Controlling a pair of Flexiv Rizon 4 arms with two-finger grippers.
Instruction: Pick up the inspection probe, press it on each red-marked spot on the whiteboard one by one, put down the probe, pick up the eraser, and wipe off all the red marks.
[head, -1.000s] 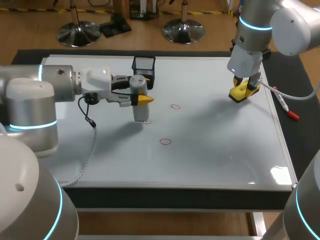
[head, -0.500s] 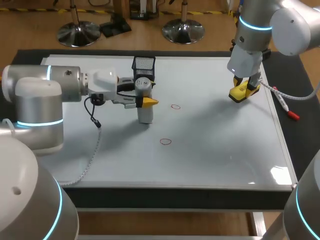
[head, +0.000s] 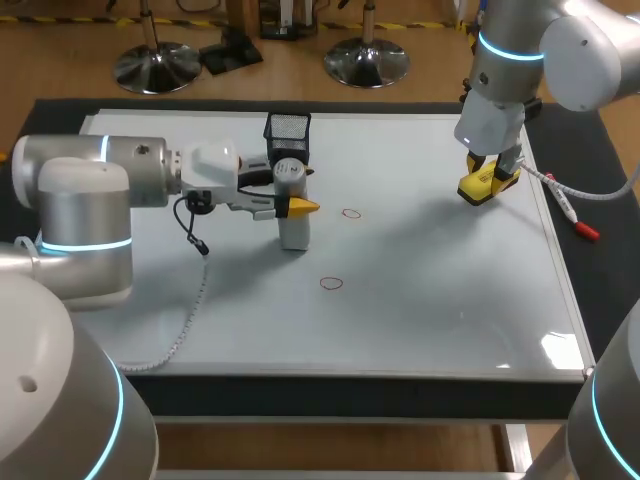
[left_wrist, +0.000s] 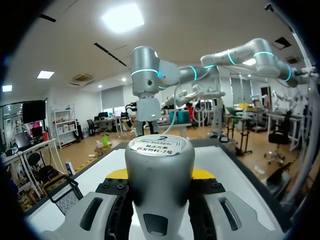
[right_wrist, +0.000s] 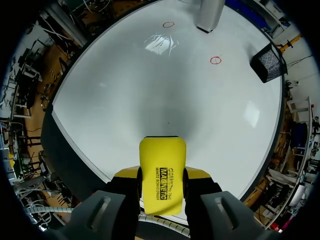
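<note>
**Item: inspection probe (head: 292, 225)**, grey cylinder, long axis upright, foot on or right at the whiteboard (head: 450, 300) (contact not certain), left-centre, just in front of the mesh basket (head: 287, 130).
**Held by:** L hand (head: 290, 202), reaching in sideways, fingers closed on the probe's upper body from two sides; wrist view confirms the probe is clamped between them.
**Red marks visible:** 2.
- Mark A (head: 350, 212): to the probe's right, a bit farther out.
- Mark B (head: 331, 283): to its right, closer to the robot.

Anything under the foot is hidden.
**Key relation:** both marks lie rightward of the probe and near it. L arm is much the nearer.
**R hand (head: 488, 182):** well apart at the board's far-right edge, fingers gripping the yellow eraser (right_wrist: 162, 172) just above the surface.
**Judgement:** next press likely needs a lift and a short shift right, keeping the axis vertical.
</note>
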